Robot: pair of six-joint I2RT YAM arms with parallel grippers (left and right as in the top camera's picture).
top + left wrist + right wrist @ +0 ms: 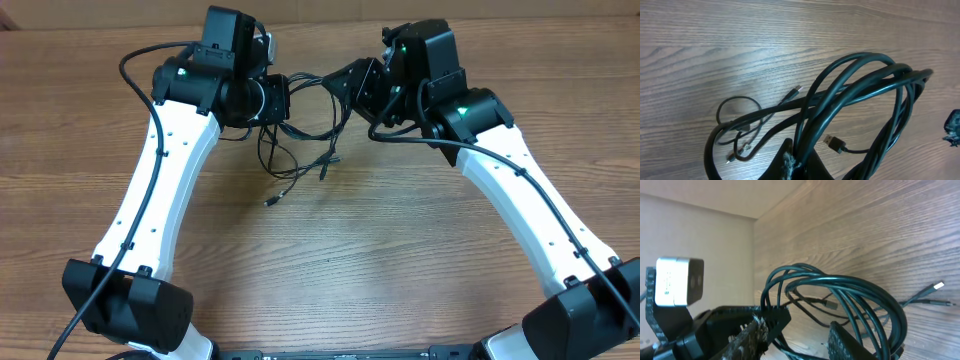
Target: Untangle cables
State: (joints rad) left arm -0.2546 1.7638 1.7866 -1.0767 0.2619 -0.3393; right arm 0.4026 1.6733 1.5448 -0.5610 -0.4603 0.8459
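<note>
The wooden table (400, 260) fills the overhead view. The left arm (160, 200) and right arm (520, 190) rise from the bottom corners and meet at the upper centre of the frame. Between them sit the cables (300, 135): one bundle, its thick loops raised off the wood and its thinner strands trailing down toward the middle.

The left gripper (272, 100) is pressed together on the bundle; in its wrist view the heavy loops fan out from the bottom centre. The right gripper (350, 85) has its fingers (845, 340) standing apart, with loops passing through the gap rather than pinched.

Smaller still are the ends: a USB plug (832, 142) dangling inside the loops and a silver-tipped plug (270, 202) lying free on the table, lowest in the tangle.

By my judgement little is done. No cord lies apart from the others, and the loops cross one another throughout, so nearly all the separating is left.
</note>
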